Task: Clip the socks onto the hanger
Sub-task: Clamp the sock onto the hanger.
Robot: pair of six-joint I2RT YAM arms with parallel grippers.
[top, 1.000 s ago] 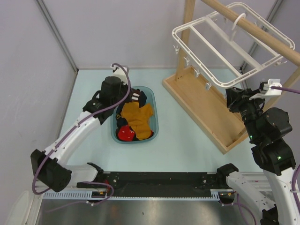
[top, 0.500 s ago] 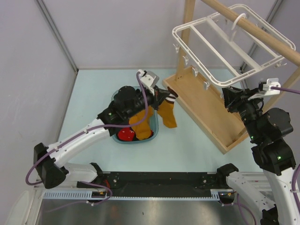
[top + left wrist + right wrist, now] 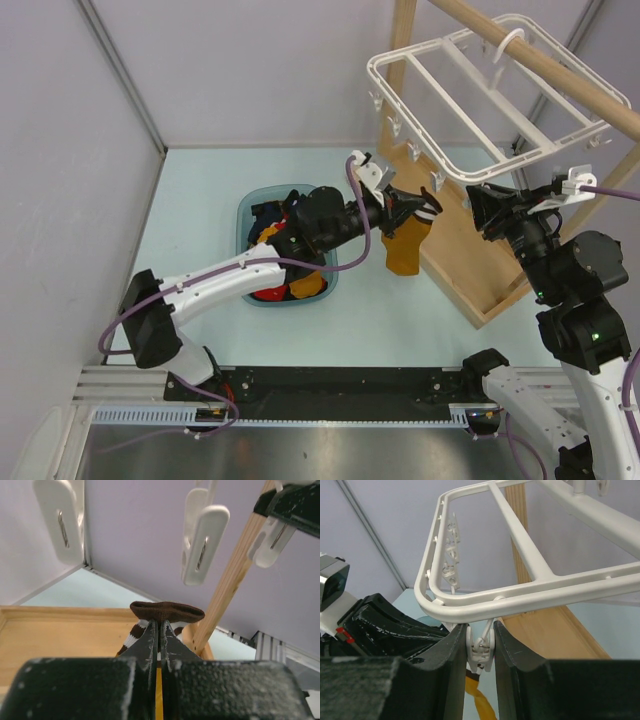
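My left gripper (image 3: pixel 425 207) is shut on the dark, white-striped cuff of a long mustard sock (image 3: pixel 405 248), which hangs below it just under the hanger's clips. In the left wrist view the cuff (image 3: pixel 166 611) sticks up between my shut fingers, with white clips (image 3: pixel 201 537) dangling above. The white hanger (image 3: pixel 480 95) hangs from the wooden rod. My right gripper (image 3: pixel 478 208) is shut on one clip (image 3: pixel 481 651) at the frame's near corner (image 3: pixel 460 607). More mustard socks (image 3: pixel 305 283) lie in the basin.
A blue basin (image 3: pixel 249 292) on the table holds mustard, navy and red socks. The wooden rack's base tray (image 3: pixel 470 255) and upright post (image 3: pixel 403 30) stand at the right. Grey walls close the left and back.
My left arm lifted a long mustard sock out of the basin and carried it right, up to the hanger's clips. My right gripper stayed on its clip.
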